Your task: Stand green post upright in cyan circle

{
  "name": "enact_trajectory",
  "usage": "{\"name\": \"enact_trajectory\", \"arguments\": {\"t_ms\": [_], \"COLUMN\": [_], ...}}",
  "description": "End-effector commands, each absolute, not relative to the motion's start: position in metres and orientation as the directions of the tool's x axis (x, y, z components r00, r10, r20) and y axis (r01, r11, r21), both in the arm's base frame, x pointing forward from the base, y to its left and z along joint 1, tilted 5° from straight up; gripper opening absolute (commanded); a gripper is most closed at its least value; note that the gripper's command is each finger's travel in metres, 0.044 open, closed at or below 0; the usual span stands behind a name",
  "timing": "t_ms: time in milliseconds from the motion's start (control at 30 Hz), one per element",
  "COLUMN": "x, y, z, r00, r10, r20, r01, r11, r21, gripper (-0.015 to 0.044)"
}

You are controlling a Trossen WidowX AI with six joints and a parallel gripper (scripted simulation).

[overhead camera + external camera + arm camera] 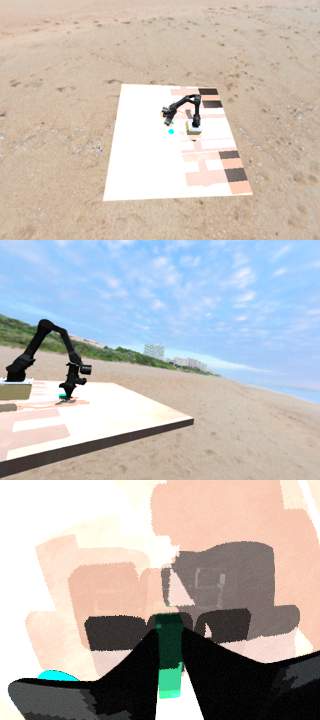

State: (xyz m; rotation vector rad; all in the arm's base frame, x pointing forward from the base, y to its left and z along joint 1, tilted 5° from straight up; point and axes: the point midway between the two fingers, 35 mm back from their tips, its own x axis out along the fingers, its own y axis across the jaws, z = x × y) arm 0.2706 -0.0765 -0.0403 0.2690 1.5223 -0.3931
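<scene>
The green post point(172, 122) point(62, 397) point(170, 680) lies flat, low at the table top, with one end toward the arm's base. My gripper point(167, 124) point(68, 396) point(168, 634) points down and is shut on the post, one finger against each long side in the wrist view. The fingers hide part of the post in the top view. The cyan circle point(171, 131) point(57, 675) is flat on the table, a short way from the post; in the wrist view it is at the lower left, partly hidden behind a finger.
The arm's base stands on a box point(193, 132) point(15, 392), to the right of the circle in the top view. The pale table point(139, 160) point(124, 415) carries pinkish and dark shadow patches. Its edges drop to sand.
</scene>
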Motion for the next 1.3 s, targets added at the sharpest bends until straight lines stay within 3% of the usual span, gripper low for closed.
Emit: {"name": "enact_trajectory", "arguments": {"t_ms": [0, 1267], "x": [0.273, 0.271], "y": [-0.077, -0.067], "z": [-0.031, 0.074], "r00": [0.008, 0.013], "r10": [-0.087, -0.085], "r20": [-0.996, -0.996], "r01": [0.415, 0.403], "r11": [0.907, 0.912], "r21": [-0.075, -0.072], "gripper": [0.0023, 0.0023]}}
